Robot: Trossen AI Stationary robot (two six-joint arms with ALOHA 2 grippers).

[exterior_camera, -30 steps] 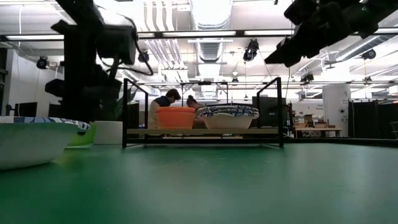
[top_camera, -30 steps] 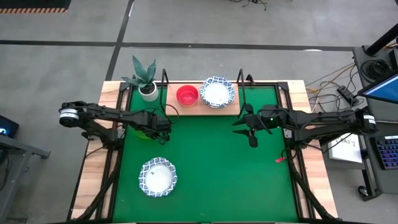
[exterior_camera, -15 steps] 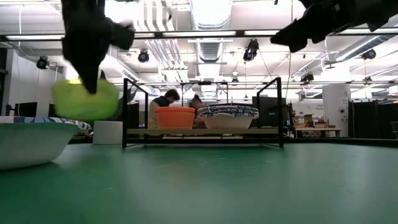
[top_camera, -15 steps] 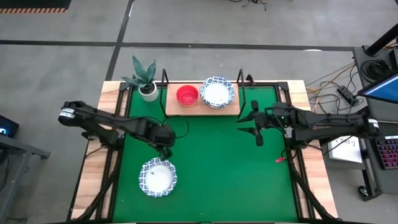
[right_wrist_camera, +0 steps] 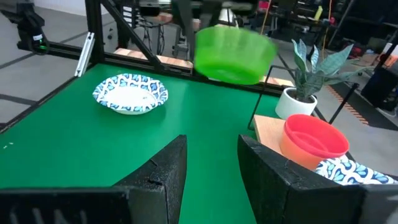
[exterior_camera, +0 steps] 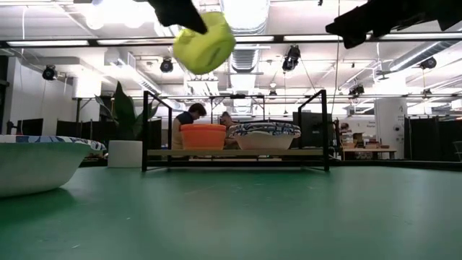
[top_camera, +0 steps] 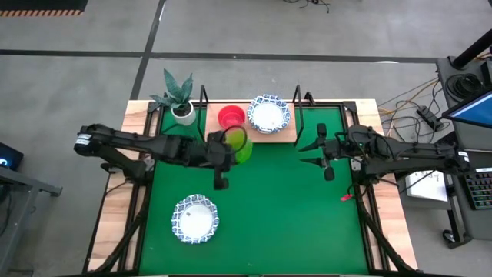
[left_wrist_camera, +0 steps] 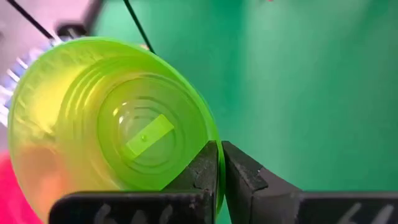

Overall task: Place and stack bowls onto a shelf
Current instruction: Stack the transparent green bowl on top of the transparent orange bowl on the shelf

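My left gripper (top_camera: 228, 146) is shut on a yellow-green plastic bowl (top_camera: 239, 145), high above the mat (exterior_camera: 204, 40) just near of the shelf's left end. The shelf (top_camera: 250, 134), a light wooden board on a black frame, carries a red bowl (top_camera: 231, 118) and a blue-rimmed white bowl (top_camera: 269, 114), both resting on their bases. Another blue-rimmed bowl (top_camera: 194, 218) sits on the green mat near the near edge. My right gripper (top_camera: 314, 148) hovers open over the mat's right part, holding nothing. My left gripper pinches the yellow-green bowl's rim (left_wrist_camera: 213, 134), one finger inside the bowl and one outside its wall. The fingers come slanting down from the table's left side. The bowl is lifted clear of the table and tilted (right_wrist_camera: 235, 53).
A small white pot with a plant (top_camera: 183, 111) stands on the mat's far left corner beside the shelf. The shelf's black frame posts (exterior_camera: 323, 130) rise above the board. Bare green mat (top_camera: 277, 208) lies between the two arms. People show in the room behind the table.
My left gripper has lifted the yellow-green bowl from the mat's left part, swung first toward the near edge, then right and far toward the shelf, rising high. The bowl now hangs clear and tilted. My right gripper has drifted slightly toward the table's right edge.
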